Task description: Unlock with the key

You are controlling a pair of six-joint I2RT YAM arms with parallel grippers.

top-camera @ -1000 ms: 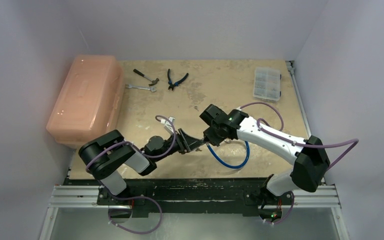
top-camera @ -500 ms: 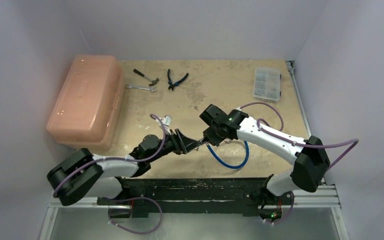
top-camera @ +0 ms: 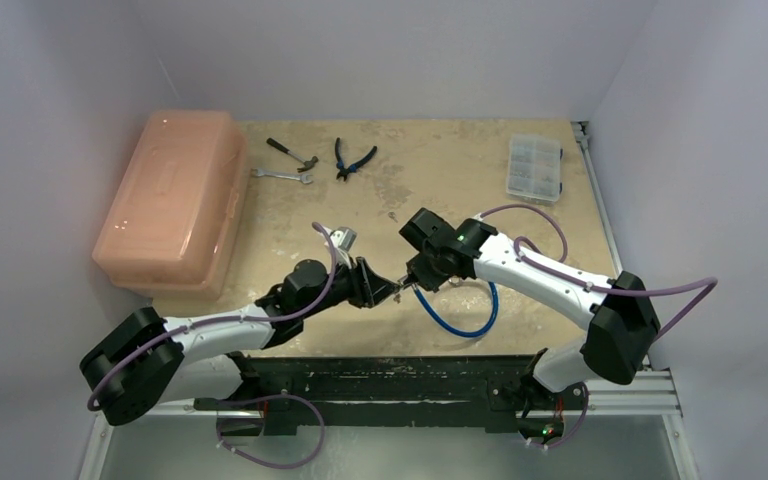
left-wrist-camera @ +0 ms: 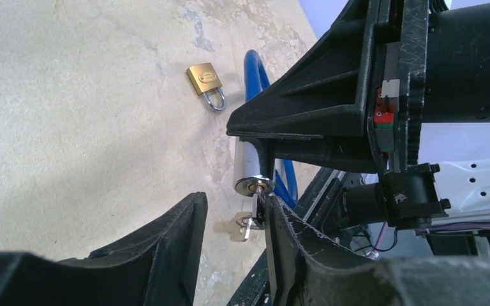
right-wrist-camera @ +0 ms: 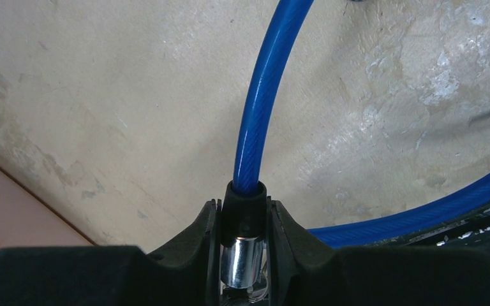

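My right gripper point(top-camera: 422, 275) is shut on the chrome cylinder point(right-wrist-camera: 242, 264) of a blue cable lock point(top-camera: 460, 325) and holds it off the table. In the left wrist view the cylinder's keyhole end point(left-wrist-camera: 253, 185) faces me. The small silvery key point(left-wrist-camera: 258, 204) is stuck in the keyhole, its ring and spare key point(left-wrist-camera: 245, 224) hanging below. My left gripper point(left-wrist-camera: 234, 203) is open around the key. The key lies against the right finger point(left-wrist-camera: 293, 236); the left finger is well apart from it.
A small brass padlock point(left-wrist-camera: 205, 79) lies on the table beyond the cable. An orange toolbox point(top-camera: 170, 195) stands at the left. A hammer point(top-camera: 290, 152), wrench point(top-camera: 282, 175) and pliers point(top-camera: 352, 158) lie at the back, and a clear organiser box point(top-camera: 535, 166) is at the back right.
My left arm's elbow has swung down and to the left and the wrist has turned. Its gripper has stayed at the lock's key end. The right arm has not moved.
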